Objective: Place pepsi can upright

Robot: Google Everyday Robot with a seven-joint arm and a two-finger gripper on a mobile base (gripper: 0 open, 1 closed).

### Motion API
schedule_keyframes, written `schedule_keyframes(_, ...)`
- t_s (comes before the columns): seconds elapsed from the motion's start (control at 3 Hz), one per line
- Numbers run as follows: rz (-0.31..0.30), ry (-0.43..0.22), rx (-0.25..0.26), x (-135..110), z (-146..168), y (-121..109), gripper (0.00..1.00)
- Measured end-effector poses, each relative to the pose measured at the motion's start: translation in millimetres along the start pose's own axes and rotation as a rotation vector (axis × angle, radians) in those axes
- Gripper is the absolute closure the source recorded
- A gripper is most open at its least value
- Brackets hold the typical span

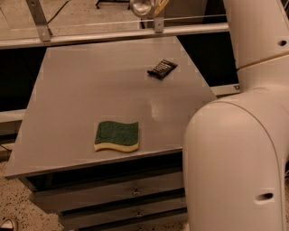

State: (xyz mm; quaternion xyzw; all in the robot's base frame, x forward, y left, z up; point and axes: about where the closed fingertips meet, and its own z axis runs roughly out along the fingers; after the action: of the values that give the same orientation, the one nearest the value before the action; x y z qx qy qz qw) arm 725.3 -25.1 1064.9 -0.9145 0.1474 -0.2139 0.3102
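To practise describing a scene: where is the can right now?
The can is at the top edge of the camera view, near centre, beyond the wrapper on the table.

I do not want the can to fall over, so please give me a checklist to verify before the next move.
1. pepsi can found: ok, silver end shows at the view's top edge.
2. pincer located: not ok, outside the camera view; its hold: cannot tell.
3. Can upright: cannot tell, mostly cut off.
4. Landing spot: ok, bare table surface between green sponge and dark wrapper.
5. Can on table: not ok, not yet set down.
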Motion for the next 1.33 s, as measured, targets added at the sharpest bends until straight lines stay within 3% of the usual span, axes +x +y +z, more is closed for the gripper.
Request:
schedule_keyframes(0.33, -0.03, 0.096, 0.052, 15, -9, -2, 1.0)
schedule_keyframes(0.67, -0.067, 0.307, 0.123, 13, -94, 1, 1.0)
schedule_keyframes(1.0, -0.045, 0.414, 0.181, -14, -109, 6, 1.0)
schedule_keyframes(1.33, -0.052, 0.416, 0.193, -20, -102, 10, 1.0)
